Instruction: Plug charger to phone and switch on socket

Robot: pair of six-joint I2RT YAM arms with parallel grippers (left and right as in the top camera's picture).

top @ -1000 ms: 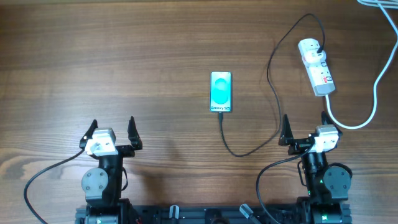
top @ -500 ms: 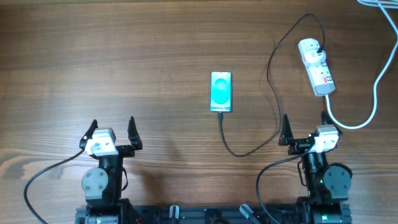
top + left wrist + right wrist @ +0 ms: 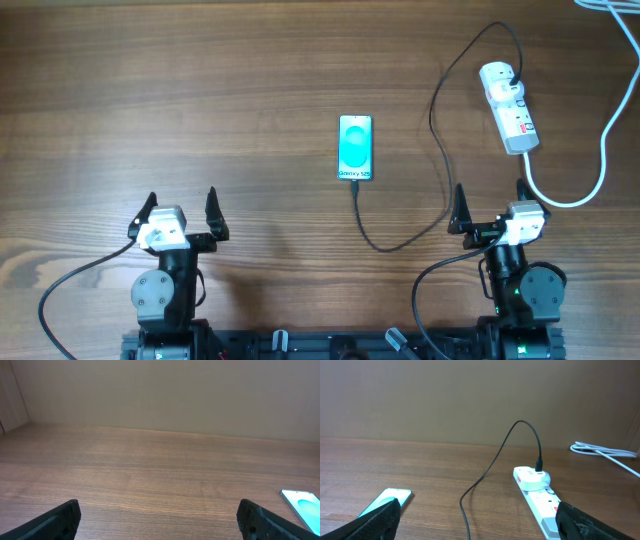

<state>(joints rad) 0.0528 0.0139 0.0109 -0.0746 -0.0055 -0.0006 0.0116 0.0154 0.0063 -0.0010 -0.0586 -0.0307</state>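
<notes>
The phone lies flat mid-table, cyan screen up, its white text strip at the near end. It also shows in the right wrist view and the left wrist view. The charger cable runs from a white plug adapter on the socket strip round to a connector plugged into the phone's near end. The strip shows in the right wrist view. My left gripper is open and empty at the front left. My right gripper is open and empty at the front right.
The socket's thick white cord loops along the right side and off the top right corner. The robots' own black cables trail at the front edge beside each arm base. A wall stands beyond the table's far edge.
</notes>
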